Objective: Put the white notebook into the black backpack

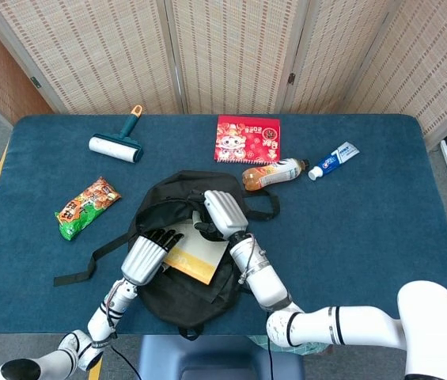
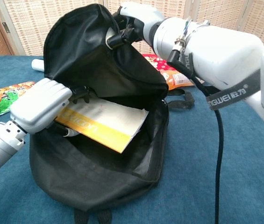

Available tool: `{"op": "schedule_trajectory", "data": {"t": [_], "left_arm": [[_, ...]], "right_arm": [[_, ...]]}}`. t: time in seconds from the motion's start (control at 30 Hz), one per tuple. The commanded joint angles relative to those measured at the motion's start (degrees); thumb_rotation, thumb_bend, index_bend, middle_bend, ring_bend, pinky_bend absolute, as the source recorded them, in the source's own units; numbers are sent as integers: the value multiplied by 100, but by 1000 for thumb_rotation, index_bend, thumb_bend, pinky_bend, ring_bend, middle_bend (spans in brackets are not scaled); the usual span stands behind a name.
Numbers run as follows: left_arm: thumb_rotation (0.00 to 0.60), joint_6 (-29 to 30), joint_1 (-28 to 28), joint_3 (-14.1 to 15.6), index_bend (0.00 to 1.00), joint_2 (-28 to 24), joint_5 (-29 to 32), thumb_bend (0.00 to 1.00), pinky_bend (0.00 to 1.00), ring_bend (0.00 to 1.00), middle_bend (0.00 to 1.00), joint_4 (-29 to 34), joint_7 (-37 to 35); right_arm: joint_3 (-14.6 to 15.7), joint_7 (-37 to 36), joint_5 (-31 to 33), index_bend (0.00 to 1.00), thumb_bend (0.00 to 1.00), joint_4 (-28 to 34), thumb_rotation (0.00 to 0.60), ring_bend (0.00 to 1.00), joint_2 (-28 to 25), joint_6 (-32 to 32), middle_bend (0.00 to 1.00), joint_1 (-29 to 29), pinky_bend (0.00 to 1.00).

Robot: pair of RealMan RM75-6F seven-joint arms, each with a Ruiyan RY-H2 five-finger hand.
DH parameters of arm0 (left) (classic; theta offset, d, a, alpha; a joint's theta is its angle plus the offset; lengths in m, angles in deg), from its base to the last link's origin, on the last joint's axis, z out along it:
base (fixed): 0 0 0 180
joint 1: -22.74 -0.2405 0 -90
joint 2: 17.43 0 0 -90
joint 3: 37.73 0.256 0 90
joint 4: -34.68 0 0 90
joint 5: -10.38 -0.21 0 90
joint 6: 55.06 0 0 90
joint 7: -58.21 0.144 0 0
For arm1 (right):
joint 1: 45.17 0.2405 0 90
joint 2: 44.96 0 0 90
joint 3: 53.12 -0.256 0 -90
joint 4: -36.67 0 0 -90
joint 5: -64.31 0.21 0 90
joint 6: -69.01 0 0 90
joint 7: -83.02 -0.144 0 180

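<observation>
Both views are evenly and brightly lit from overhead, with soft, short shadows on the blue table. The head view is sharp throughout. In the chest view the near arms show slight softness, and the backpack interior reads dark.

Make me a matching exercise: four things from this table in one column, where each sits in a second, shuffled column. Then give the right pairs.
Things
1. white notebook
2. lint roller
3. toothpaste tube
4. green snack bag

Places
A. far left of the table, teal handle pointing away
B. in the mouth of the black backpack
C. right of the drink bottle
D. left of the backpack, near the table's left edge

Pairs: 1-B, 2-A, 3-C, 4-D
</observation>
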Motion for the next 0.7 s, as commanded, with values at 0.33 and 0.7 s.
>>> {"op": "schedule_trajectory", "data": {"t": [0.33,0.7], "left_arm": [[600,-34,-359,-27,129,-745,51,0,339,289,212,1615,660],[600,406,-617,15,179,-1032,-164,0,332,301,232,1824,272]], "right_arm": [[25,63,52,616,869,-45,600,405,15,9,377,19,312],[39,72,122,611,869,-247,600,402,76,79,374,53,305]]}}
